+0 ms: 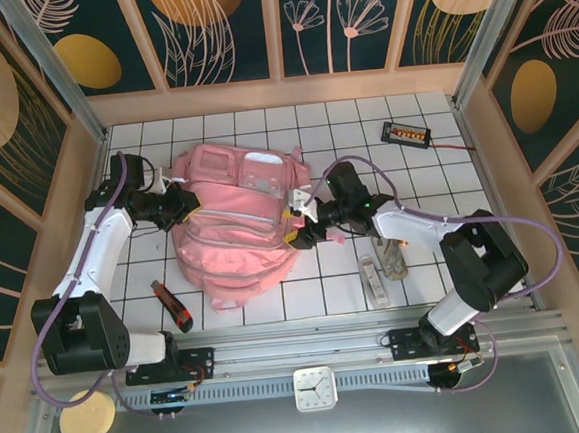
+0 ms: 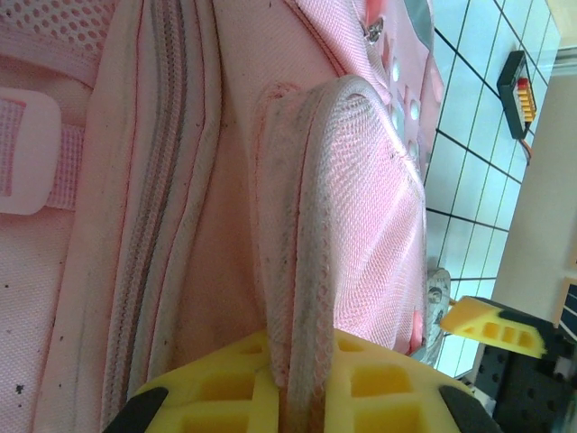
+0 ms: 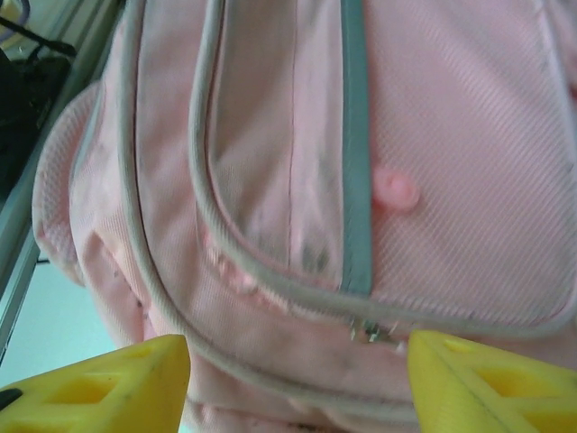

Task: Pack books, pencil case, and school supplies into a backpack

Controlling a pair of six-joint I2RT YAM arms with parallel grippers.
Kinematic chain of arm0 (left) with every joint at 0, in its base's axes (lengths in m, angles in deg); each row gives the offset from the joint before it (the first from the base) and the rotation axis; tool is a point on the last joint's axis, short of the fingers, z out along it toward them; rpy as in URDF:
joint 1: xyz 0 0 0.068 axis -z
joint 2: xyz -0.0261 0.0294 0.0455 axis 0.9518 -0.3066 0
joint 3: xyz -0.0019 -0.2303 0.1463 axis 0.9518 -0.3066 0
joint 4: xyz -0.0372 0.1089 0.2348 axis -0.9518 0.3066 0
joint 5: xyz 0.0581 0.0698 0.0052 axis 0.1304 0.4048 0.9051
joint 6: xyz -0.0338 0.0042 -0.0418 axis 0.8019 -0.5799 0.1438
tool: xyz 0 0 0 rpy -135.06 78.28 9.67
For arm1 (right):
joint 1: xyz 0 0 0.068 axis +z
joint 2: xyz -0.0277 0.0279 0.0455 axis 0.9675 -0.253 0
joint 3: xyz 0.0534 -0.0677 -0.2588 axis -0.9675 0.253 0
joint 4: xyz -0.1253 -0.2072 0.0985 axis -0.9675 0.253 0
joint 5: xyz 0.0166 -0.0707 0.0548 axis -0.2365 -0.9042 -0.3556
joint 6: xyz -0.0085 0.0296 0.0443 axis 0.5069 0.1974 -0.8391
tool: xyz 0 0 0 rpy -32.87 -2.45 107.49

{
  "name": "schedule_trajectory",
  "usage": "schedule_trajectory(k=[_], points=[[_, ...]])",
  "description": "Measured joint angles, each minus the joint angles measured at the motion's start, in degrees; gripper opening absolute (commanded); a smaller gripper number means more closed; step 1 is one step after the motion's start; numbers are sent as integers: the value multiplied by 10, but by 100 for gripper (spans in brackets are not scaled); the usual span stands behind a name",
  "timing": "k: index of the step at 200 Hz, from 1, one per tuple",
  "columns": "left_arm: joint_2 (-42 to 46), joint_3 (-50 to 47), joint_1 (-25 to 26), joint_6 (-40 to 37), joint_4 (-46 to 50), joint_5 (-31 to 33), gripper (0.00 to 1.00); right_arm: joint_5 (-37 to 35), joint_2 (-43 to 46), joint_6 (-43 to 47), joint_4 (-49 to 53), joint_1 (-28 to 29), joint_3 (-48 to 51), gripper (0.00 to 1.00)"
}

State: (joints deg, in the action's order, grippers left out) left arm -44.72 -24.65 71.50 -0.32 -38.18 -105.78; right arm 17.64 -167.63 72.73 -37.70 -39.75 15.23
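The large pink backpack point(image 1: 232, 226) lies flat in the middle of the tiled table. My left gripper point(image 1: 180, 207) is at its left side, shut on a mesh-edged loop of the backpack point(image 2: 311, 262) that runs between the yellow fingers point(image 2: 397, 383). My right gripper point(image 1: 293, 224) is at the bag's right edge, open, its fingertips point(image 3: 113, 383) standing wide on either side of a zipper seam with a small metal pull point(image 3: 370, 332). A whitish ruler-like bar point(image 1: 375, 278) and a pale bundle point(image 1: 393, 258) lie right of the bag. The books and the pencil case are out of view.
A red-and-black utility knife point(image 1: 172, 306) lies by the bag's lower left corner. A small black box with orange marks point(image 1: 406, 133) and its wire sit at the back right. Wooden walls ring the table; a rail runs along the near edge.
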Motion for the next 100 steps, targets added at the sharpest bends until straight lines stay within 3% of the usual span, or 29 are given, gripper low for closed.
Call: schedule_trajectory(k=[54,100], points=[[14,-9,-1,-2,-1,0,0,-24,-46,-8,-61,-36,5,66],[39,-30,-1,5,-3,0,0,-28,-81,6,-64,-26,-23,66]])
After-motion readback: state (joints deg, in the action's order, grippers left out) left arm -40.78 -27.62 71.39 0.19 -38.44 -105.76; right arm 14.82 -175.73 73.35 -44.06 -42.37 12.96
